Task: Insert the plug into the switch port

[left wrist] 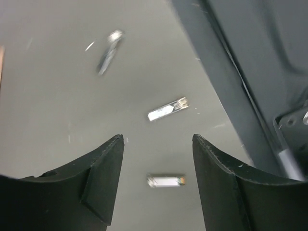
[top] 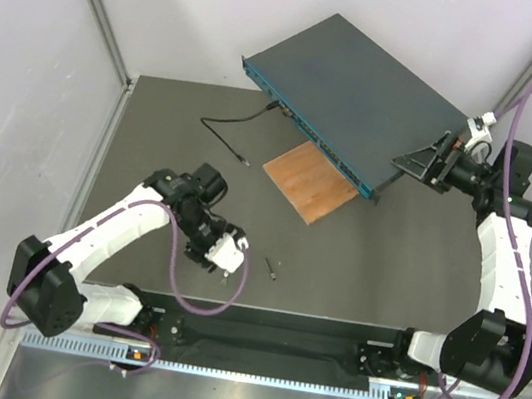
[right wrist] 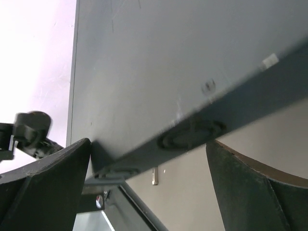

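Observation:
The switch (top: 360, 88) is a dark blue-grey box with a teal front face (top: 307, 130), lying askew at the back. Its near corner is over the wooden board (top: 311, 181). My right gripper (top: 424, 162) is open around the switch's right edge. In the right wrist view one finger (right wrist: 48, 187) is on the top face (right wrist: 159, 62) and the other (right wrist: 255, 192) is under it. My left gripper (top: 227, 254) is open and low over the mat. A small clear plug (left wrist: 166, 180) lies between its fingers (left wrist: 101, 168), untouched.
Two more small metallic pieces (left wrist: 167, 109) (left wrist: 109, 52) lie on the mat beyond the left fingers. They show as tiny specks in the top view (top: 274, 267). A thin black cable (top: 220, 137) runs from the switch's front onto the mat. The frame rail (top: 258, 315) borders the near edge.

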